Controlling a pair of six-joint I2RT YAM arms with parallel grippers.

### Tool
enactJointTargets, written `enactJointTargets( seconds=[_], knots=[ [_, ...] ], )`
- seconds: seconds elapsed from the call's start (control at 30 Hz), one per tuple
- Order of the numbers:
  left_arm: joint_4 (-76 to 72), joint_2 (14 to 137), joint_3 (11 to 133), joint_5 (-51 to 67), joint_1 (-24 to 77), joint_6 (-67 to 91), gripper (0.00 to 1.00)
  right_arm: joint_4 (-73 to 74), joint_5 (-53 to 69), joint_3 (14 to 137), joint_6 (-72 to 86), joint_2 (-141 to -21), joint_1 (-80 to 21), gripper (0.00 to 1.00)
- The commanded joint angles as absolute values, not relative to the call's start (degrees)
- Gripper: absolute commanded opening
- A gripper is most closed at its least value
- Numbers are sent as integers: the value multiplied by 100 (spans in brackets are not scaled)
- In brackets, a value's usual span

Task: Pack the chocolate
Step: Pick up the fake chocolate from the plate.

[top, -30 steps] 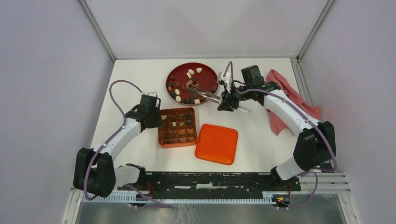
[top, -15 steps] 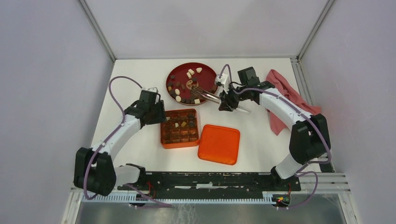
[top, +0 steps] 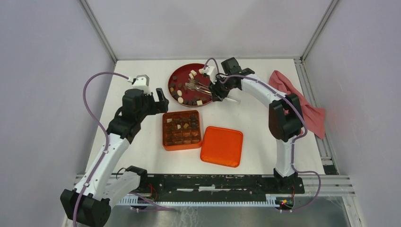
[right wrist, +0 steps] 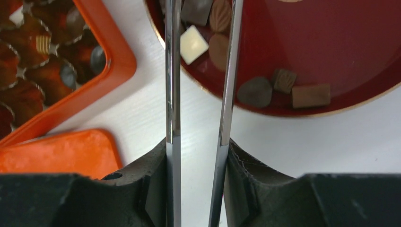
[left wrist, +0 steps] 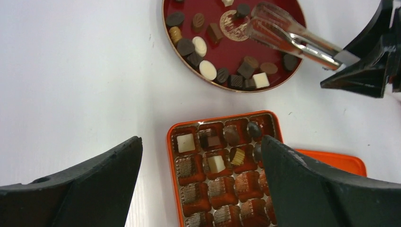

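Observation:
Chocolate [top: 182,97] pieces, dark brown and cream, lie along the near side of a red plate [top: 182,74] at the back. Several more sit in the far cells of the orange compartment box [top: 165,137]. My right gripper [top: 218,92] is shut on metal tongs [top: 198,87], whose tips reach out over the plate with nothing between them. In the right wrist view the tongs [right wrist: 172,94] stand slightly apart above chocolate [right wrist: 255,91] at the plate's edge. My left gripper [left wrist: 201,142] hangs wide open above the box [left wrist: 172,165], touching nothing.
An orange lid [top: 222,146] lies flat just right of the box, touching its corner. A pink cloth [top: 302,101] is bunched at the right edge of the table. The right arm arches over the table's right half.
My left gripper has opened, let go of the box's left edge and lifted up and back. My right gripper has carried the tongs left, farther over the plate.

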State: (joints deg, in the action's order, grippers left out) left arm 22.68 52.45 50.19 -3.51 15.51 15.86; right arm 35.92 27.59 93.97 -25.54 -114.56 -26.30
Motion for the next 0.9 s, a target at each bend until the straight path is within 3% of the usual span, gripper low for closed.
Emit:
enactJointTargets(
  seconds=[0.0, 0.87],
  knots=[
    [2467, 5220, 4920, -767, 1560, 1255, 100, 3730, 2647, 10271, -2144, -11926, -2738, 44],
    [2426, 5172, 4930, -729, 1564, 1258, 100, 3777, 2628, 11465, -1582, -13373, -2878, 47]
  ],
)
